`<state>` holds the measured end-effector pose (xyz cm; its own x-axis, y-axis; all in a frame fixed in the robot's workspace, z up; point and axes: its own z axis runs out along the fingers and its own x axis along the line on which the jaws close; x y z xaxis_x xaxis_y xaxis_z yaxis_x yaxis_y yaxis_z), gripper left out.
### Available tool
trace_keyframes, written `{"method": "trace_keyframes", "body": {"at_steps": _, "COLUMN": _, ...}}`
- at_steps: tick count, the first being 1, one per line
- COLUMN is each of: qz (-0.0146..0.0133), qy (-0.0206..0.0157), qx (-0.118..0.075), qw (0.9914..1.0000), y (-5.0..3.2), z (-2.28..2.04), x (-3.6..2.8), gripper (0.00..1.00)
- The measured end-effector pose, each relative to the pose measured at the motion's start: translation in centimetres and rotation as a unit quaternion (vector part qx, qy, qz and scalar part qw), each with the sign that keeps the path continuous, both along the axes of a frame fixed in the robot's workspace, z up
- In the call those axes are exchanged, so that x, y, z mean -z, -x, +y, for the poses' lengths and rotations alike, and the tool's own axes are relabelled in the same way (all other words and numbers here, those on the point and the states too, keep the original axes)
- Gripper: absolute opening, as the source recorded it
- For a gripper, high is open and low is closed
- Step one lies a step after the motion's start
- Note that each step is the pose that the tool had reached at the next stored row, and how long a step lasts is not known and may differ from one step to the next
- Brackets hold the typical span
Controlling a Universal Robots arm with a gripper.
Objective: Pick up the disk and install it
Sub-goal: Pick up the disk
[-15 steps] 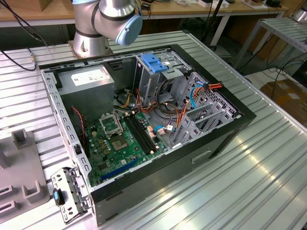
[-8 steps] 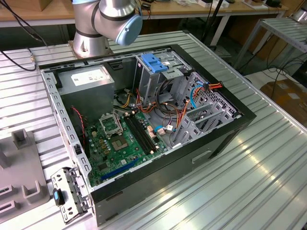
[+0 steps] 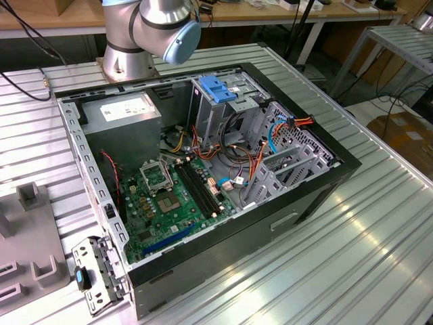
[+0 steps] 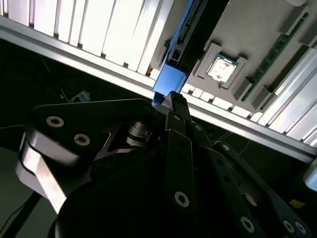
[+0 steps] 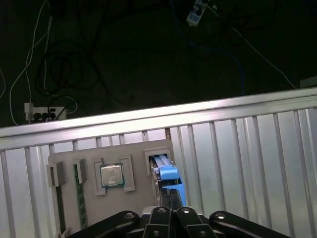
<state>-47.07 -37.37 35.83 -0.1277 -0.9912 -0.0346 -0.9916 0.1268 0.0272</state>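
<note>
The gripper is closed and empty above the blue end tab of the disk point(image 5: 167, 173). In the first wrist view the gripper point(image 5: 171, 194) has its two black fingers point(image 5: 166, 199) drawn close together, side by side. Their tips overlap the near end of that tab, but they are not clamped on it. The disk stands on edge in a slot of a grey tray point(image 5: 89, 157), with its blue rails running away from the fingertips into the slot. Beside the slot, a square processor chip point(image 5: 111, 175) lies in its own recess. A green memory stick point(image 5: 79, 198) lies in a narrow groove on the far side of the chip from the disk. The tray rests near the edge of a ribbed aluminium table point(image 5: 237, 148). Beyond that edge a power strip point(image 5: 42, 111) and loose cables lie on a dark floor.

In the second wrist view the gripper point(image 4: 171, 98) narrows to a point above the tab of the disk point(image 4: 169, 79), and a sliver of blue shows beside the tip. The tray point(image 4: 247, 25), chip point(image 4: 221, 68) and memory stick point(image 4: 275, 47) lie just past it.

In the exterior view an open computer case point(image 3: 338, 162) lies on the table point(image 3: 365, 257) at mid-frame with its green motherboard point(image 3: 169, 203) facing up. The arm's base point(image 3: 145, 34) stands at the upper left of the frame, and the grey tray point(image 3: 34, 223) lies at the lower left.
</note>
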Motion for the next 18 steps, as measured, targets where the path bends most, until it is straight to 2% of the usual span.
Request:
{"method": "trace_keyframes", "body": {"at_steps": 2, "qz": 0.0001, "qy": 0.0001, "qx": -0.005, "qw": 0.99999, "y": -0.20, "z": 0.00, "x": 0.10, "gripper": 0.11}}
{"method": "trace_keyframes", "body": {"at_steps": 6, "qz": -0.0023, "qy": 0.0010, "qx": -0.006, "qw": 0.99998, "y": -0.37, "z": 0.00, "x": 0.59, "gripper": 0.11}}
{"method": "trace_keyframes", "body": {"at_steps": 7, "qz": -0.0029, "qy": 0.0013, "qx": -0.006, "qw": 0.99997, "y": -0.39, "z": 0.00, "x": 0.72, "gripper": 0.17}}
{"method": "trace_keyframes", "body": {"at_steps": 8, "qz": -0.0037, "qy": 0.0017, "qx": -0.007, "qw": 0.99997, "y": -0.41, "z": 0.00, "x": 0.88, "gripper": 0.29}}
{"method": "trace_keyframes", "body": {"at_steps": 9, "qz": -0.0055, "qy": 0.0028, "qx": -0.007, "qw": 0.99996, "y": -0.41, "z": 0.00, "x": 1.06, "gripper": 0.36}}
{"method": "trace_keyframes", "body": {"at_steps": 10, "qz": -0.0059, "qy": 0.0038, "qx": -0.007, "qw": 0.99995, "y": -0.42, "z": 0.00, "x": 1.13, "gripper": 0.42}}
{"method": "trace_keyframes", "body": {"at_steps": 11, "qz": -0.0060, "qy": 0.0047, "qx": -0.007, "qw": 0.99995, "y": -0.42, "z": 0.00, "x": 1.22, "gripper": 0.42}}
{"method": "trace_keyframes", "body": {"at_steps": 13, "qz": -0.0060, "qy": 0.0060, "qx": -0.007, "qw": 0.99994, "y": -0.44, "z": 0.00, "x": 1.50, "gripper": 0.53}}
{"method": "trace_keyframes", "body": {"at_steps": 15, "qz": -0.0060, "qy": 0.0069, "qx": -0.007, "qw": 0.99994, "y": -0.46, "z": 0.01, "x": 1.83, "gripper": 0.53}}
{"method": "trace_keyframes", "body": {"at_steps": 16, "qz": -0.0060, "qy": 0.0073, "qx": -0.007, "qw": 0.99993, "y": -0.47, "z": 0.01, "x": 2.07, "gripper": 0.60}}
{"method": "trace_keyframes", "body": {"at_steps": 18, "qz": -0.0061, "qy": 0.0075, "qx": -0.007, "qw": 0.99993, "y": -0.47, "z": 0.01, "x": 2.38, "gripper": 0.60}}
